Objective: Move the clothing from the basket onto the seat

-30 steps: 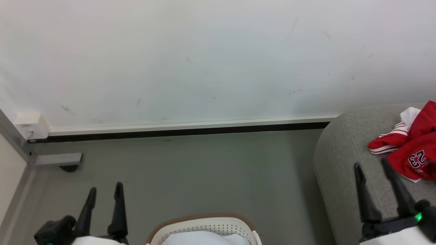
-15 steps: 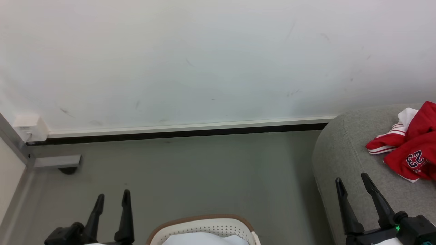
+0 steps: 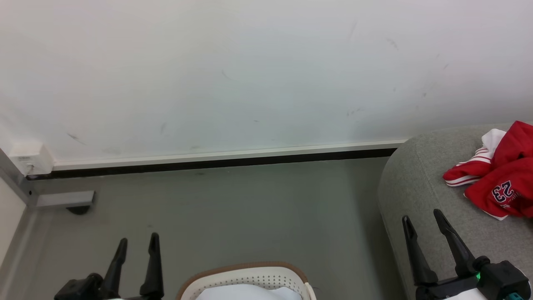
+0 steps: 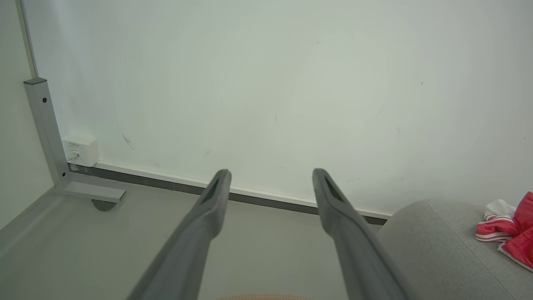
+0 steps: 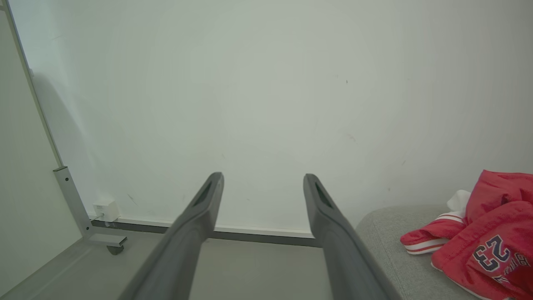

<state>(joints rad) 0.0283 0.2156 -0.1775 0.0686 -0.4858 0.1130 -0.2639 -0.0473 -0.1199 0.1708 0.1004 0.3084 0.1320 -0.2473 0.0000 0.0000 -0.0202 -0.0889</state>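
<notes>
Quick update: the red clothing [image 3: 497, 183] is sitting in a crumpled heap on top of the seat [image 3: 416, 187], toward the seat's far end. The striped piece is tucked against the one with the number patch.

What's changed in the last second is the right hand [image 3: 421, 216]. It was up just beside the heap, and now it has dropped back to the seat's near edge, apart from the fabric, fingers spread wide with nothing between them. The left hand [image 3: 138, 238] has sunk a little too. It's also wide and empty, well away from the seat, with the basket [image 3: 241, 266] between it and the seat. The view itself has swung slightly, so the seat's small slide across the picture is just the camera.

To me that reads as drop-off done and arms pulling back. The basket, on the floor [image 3: 250, 208] beside the seat, has something pale [image 3: 250, 292] in the visible part. I can't tell what it is, so maybe one more trip.
</notes>
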